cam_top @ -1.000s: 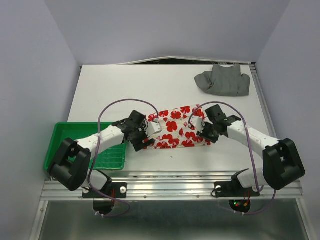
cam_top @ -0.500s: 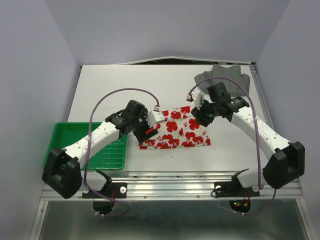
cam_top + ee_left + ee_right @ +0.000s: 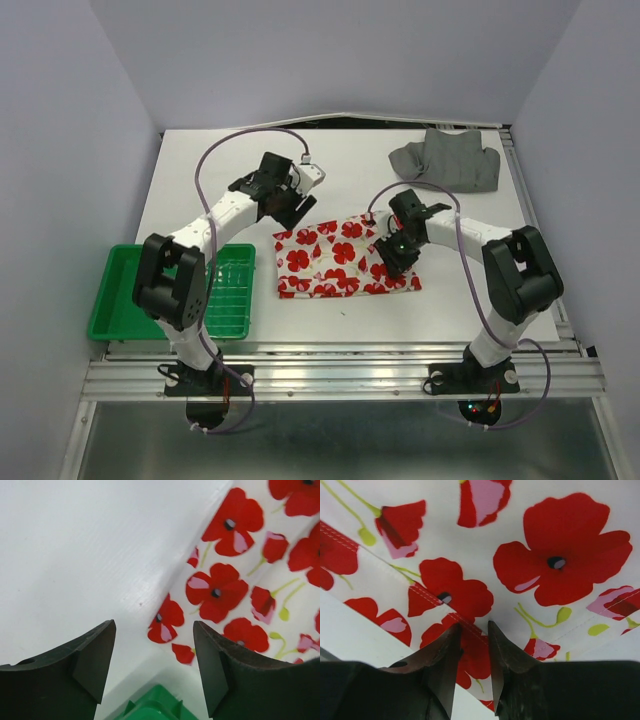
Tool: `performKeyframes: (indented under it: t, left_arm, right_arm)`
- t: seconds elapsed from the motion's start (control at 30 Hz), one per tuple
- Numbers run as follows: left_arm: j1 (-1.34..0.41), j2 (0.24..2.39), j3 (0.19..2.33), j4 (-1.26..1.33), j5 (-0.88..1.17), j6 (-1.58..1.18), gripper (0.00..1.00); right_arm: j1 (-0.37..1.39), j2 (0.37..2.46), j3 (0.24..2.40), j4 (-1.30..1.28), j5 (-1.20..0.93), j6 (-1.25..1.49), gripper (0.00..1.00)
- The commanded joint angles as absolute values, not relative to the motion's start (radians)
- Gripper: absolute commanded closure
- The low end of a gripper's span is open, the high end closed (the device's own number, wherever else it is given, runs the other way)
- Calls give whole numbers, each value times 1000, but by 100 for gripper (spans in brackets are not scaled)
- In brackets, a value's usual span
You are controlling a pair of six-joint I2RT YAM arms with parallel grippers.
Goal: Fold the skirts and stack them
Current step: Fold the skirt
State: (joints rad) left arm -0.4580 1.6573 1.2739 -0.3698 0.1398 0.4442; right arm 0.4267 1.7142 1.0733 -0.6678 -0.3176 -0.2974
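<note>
The white skirt with red flower print (image 3: 335,255) lies flat mid-table. It also fills the right wrist view (image 3: 560,560) and the right of the left wrist view (image 3: 240,590). The dark grey skirt (image 3: 445,160) lies bunched at the far right. My left gripper (image 3: 288,208) is open and empty over bare table, just past the printed skirt's far left corner (image 3: 154,625). My right gripper (image 3: 388,258) is down on the printed skirt's right part. Its jaws stand a narrow gap apart over a stitched hem (image 3: 472,625), and the cloth lies flat between them.
A green plastic tray (image 3: 120,300) sits at the near left edge, and its corner shows in the left wrist view (image 3: 155,705). White walls close in the table on the left, back and right.
My left gripper has gone from the printed skirt's near left part to the far side, off the cloth, and stands open. My right gripper rose toward the far side, then came back down onto the skirt.
</note>
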Motion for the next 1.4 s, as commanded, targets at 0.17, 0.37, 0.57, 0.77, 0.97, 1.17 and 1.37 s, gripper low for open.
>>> performKeyframes:
  t: [0.17, 0.37, 0.57, 0.77, 0.97, 1.17, 1.37]
  left_arm:
    - [-449, 1844, 1368, -321, -90, 550, 27]
    - [-451, 1930, 1345, -338, -118, 587, 29]
    - [-485, 1850, 1212, -341, 27, 669, 34]
    - [-581, 1672, 1023, -336, 164, 695, 35]
    - [-670, 1546, 937, -354, 285, 621, 35]
    - [-611, 1364, 942, -327, 330, 506, 34]
    - [-555, 1204, 936, -112, 592, 326, 30]
  right_arm:
    - [434, 1799, 1066, -558, -107, -371, 67]
    - [403, 1844, 1104, -505, -6, -504, 68]
    - [370, 1900, 1158, -410, 83, -629, 65]
    - [351, 1945, 1173, -236, 169, -712, 64]
    - [328, 1910, 1284, -195, 150, -646, 60]
    - [328, 1729, 1377, -334, -78, -433, 53]
    - [328, 1703, 1384, -431, -469, -113, 43]
